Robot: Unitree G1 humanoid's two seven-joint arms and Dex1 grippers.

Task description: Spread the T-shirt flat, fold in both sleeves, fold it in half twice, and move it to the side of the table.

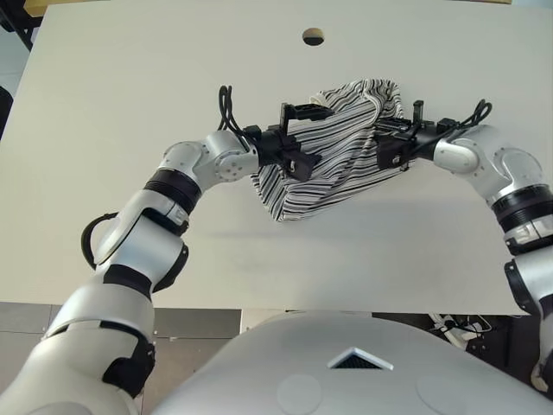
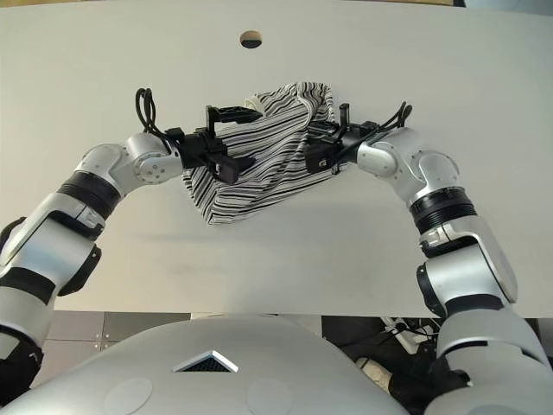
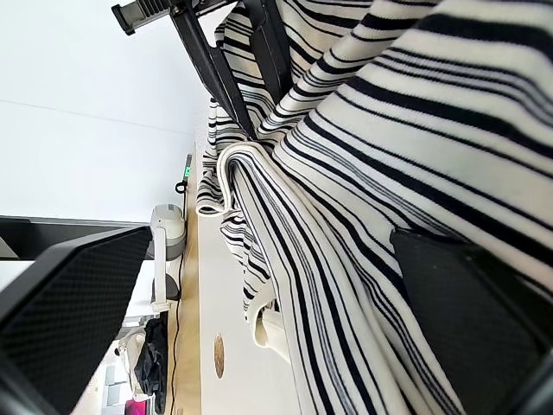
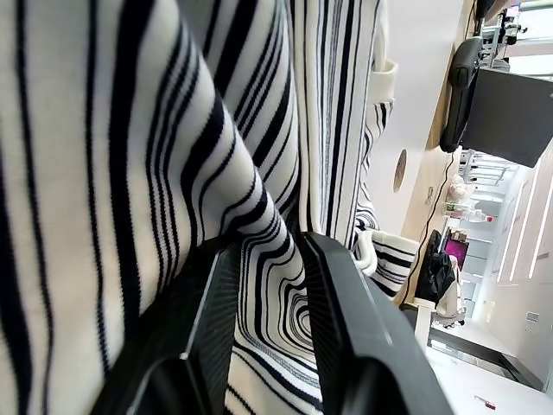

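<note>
The black-and-white striped T-shirt (image 1: 333,147) is bunched and lifted partly off the white table (image 1: 121,104), its lower corner (image 1: 281,207) hanging down to the surface. My right gripper (image 1: 382,138) is shut on a fold at the shirt's right side; in the right wrist view its two fingers (image 4: 346,328) pinch the striped cloth (image 4: 130,130). My left gripper (image 1: 318,137) is at the shirt's left side and stands open, fingers spread wide. In the left wrist view the T-shirt (image 3: 363,173) lies against one finger (image 3: 467,320) while the other finger (image 3: 69,303) is off it.
A round cable hole (image 1: 313,37) sits in the table beyond the shirt. Bare tabletop lies to the left, the right and in front of the shirt. The table's near edge (image 1: 259,304) runs just under my arms.
</note>
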